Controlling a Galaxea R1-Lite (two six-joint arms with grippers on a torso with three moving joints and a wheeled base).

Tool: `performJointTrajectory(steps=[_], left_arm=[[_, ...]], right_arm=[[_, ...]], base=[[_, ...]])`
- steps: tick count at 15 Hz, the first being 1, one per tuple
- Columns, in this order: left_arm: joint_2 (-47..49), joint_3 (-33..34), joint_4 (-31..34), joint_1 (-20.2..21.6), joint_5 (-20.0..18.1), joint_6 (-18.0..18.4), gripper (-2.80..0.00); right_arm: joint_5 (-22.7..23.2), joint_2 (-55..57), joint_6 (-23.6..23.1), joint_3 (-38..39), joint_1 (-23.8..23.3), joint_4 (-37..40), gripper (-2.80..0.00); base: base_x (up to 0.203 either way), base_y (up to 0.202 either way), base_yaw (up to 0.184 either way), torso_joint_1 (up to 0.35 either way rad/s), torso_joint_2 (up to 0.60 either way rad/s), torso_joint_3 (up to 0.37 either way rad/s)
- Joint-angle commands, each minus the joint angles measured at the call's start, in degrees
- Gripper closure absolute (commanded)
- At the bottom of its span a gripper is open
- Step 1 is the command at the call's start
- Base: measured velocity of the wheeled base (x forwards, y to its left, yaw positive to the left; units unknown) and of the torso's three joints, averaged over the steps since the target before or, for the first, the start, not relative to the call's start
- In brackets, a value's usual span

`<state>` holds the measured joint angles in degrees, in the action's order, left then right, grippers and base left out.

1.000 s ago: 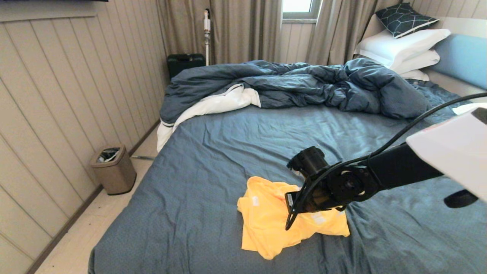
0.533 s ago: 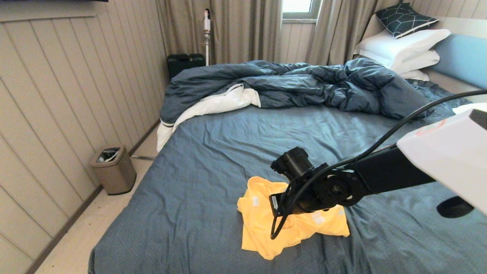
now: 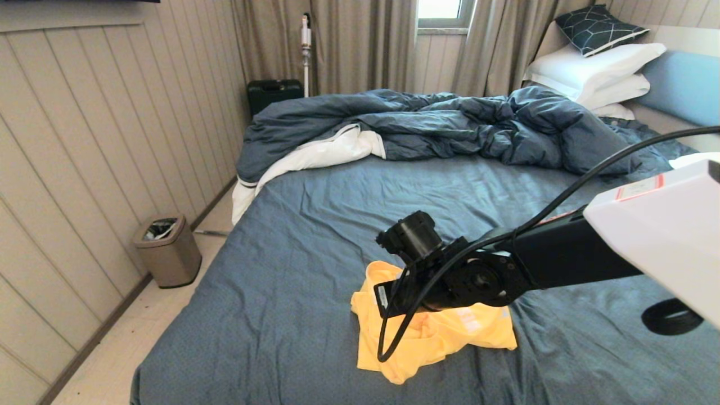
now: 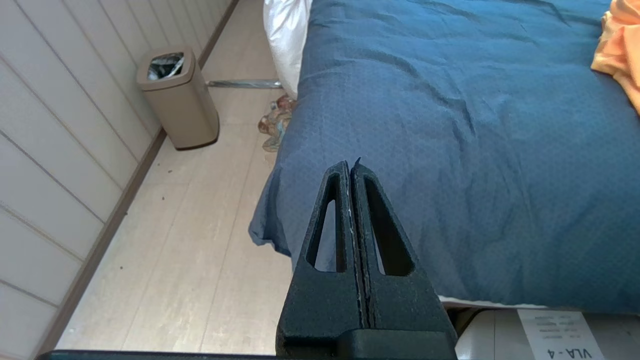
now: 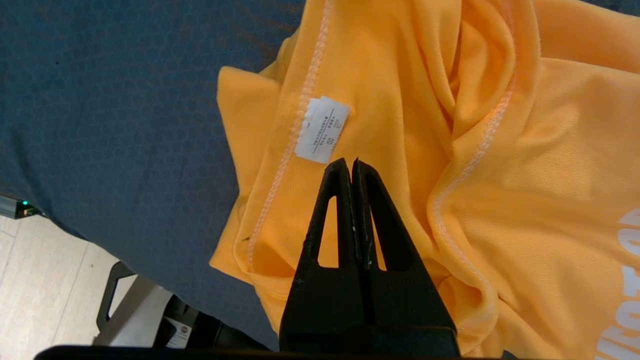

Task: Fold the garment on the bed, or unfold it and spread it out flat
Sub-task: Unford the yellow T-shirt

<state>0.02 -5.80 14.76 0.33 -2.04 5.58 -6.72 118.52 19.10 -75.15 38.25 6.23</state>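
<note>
The garment is a crumpled yellow-orange T-shirt lying near the front edge of the bed, inside out, with seams and a white care label showing. My right arm reaches in from the right above it. The right gripper is shut with nothing in it and hovers just over the fabric beside the label. My left gripper is shut and empty too, and it hangs over the bed's front left corner. From there the garment shows only as an edge.
A heaped dark blue duvet with white lining lies across the far half of the bed. White pillows are stacked at the far right. A tan bin stands on the floor by the panelled wall, left of the bed.
My right arm has swung leftward across the garment, staying just above it. The garment has kept its shape and place.
</note>
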Motion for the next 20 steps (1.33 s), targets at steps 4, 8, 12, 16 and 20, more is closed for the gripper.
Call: performJointTrajectory(steps=[4,8,12,16,20], left_arm=[[0.1,0.0,0.1,0.0,0.0,0.0,0.0],[0.1,0.0,0.1,0.0,0.0,-0.1,0.0],[0.1,0.0,0.0,0.0,1.0,-2.2,0.0],[0.1,0.1,0.0,0.0,2.6,-4.4,0.0],[0.2,0.0,0.0,0.0,2.7,-4.5,0.0]], right_arm=[[-0.1,-7.5,0.2,2.7,-2.4,0.8,0.0],[-0.4,-26.9,0.2,6.7,-6.2,6.0,0.0],[-6.2,-49.3,-0.3,12.9,-11.8,13.8,0.0],[-21.6,-68.2,-1.1,24.6,-13.9,19.6,0.0],[-28.5,-83.3,-3.2,32.1,-27.5,21.2,0.0]], base=[[0.0,0.0,0.0,0.0,0.0,0.0],[0.0,0.0,0.0,0.0,0.0,0.0],[0.0,0.0,0.0,0.0,0.0,0.0],[0.0,0.0,0.0,0.0,0.0,0.0],[0.0,0.0,0.0,0.0,0.0,0.0]])
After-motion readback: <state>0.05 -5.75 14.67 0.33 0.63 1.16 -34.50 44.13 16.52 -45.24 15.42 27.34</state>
